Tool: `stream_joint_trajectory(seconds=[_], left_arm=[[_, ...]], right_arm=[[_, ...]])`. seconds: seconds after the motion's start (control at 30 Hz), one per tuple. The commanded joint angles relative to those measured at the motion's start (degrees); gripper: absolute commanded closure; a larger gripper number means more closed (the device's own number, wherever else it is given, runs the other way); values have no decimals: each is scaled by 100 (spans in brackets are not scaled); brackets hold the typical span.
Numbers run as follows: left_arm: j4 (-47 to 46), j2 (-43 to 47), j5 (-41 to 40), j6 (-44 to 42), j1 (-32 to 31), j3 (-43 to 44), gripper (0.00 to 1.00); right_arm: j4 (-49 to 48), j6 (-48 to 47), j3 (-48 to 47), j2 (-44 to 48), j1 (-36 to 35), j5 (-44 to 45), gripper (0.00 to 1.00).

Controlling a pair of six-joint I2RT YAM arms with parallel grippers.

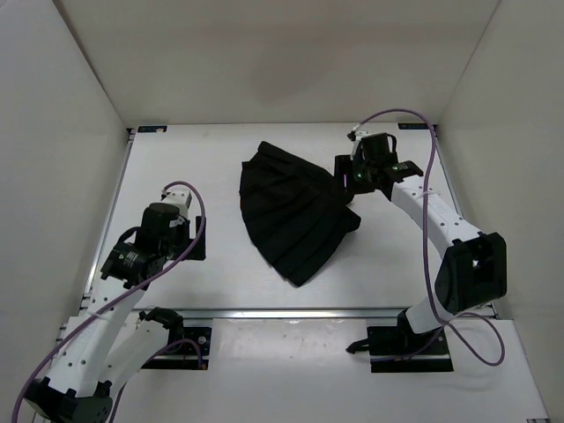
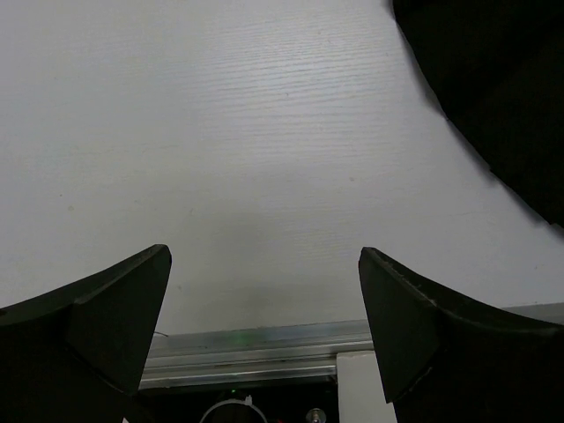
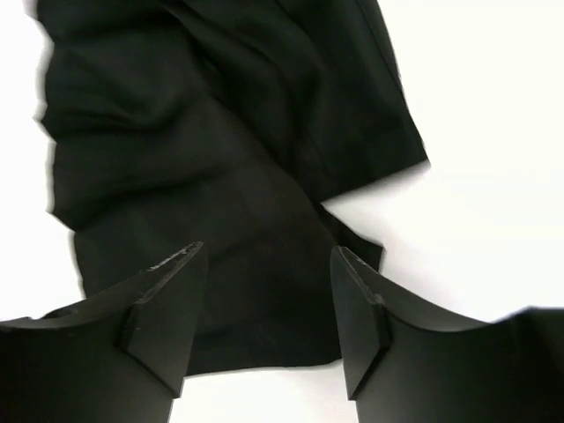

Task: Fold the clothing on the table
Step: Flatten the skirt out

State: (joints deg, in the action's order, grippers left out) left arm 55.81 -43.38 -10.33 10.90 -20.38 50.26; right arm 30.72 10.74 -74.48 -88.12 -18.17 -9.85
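Black pleated fabric garment [image 1: 295, 216] lies fanned out on the flat white worktop [image 1: 194, 167], right of centre; left tool [image 2: 264, 256] gapes wide over bare surface, clear of the cloth; right tool [image 3: 269, 249] sits over the garment's right-hand corner, jaws parted, gripping nothing.

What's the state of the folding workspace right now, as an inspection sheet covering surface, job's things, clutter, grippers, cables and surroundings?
Surface: white table, with a metal rail along its near edge.
Job's things: black pleated clothing lying spread in a fan shape, right of centre.
Clutter: nothing seen.
Grippers: left gripper open over bare table, beside the clothing; right gripper open over the clothing's right edge, holding nothing.
Cables: purple cables run along both arms, apart from the clothing.
Surroundings: white enclosure walls on three sides.
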Motion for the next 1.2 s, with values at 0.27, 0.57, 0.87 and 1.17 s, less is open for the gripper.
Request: stream_joint_trajectory(seconds=[0.27,0.57,0.87,1.17], left_arm=[[-35,619,-382,167,-71,-16,1],[-167,936,-48,-26,-230,1,1],[-194,813,31,-70,-63,-7,40],[-150,488,408,-272,166,142,11]], right_arm=[[-110,-248,1417,866,60,1108,33],[-1112,173,1885,613,-63,-360,30],[-1489,1051,1620,76,-1923,-1009,100],[-1640,1087,1260,-198,-2595,-1179,50]])
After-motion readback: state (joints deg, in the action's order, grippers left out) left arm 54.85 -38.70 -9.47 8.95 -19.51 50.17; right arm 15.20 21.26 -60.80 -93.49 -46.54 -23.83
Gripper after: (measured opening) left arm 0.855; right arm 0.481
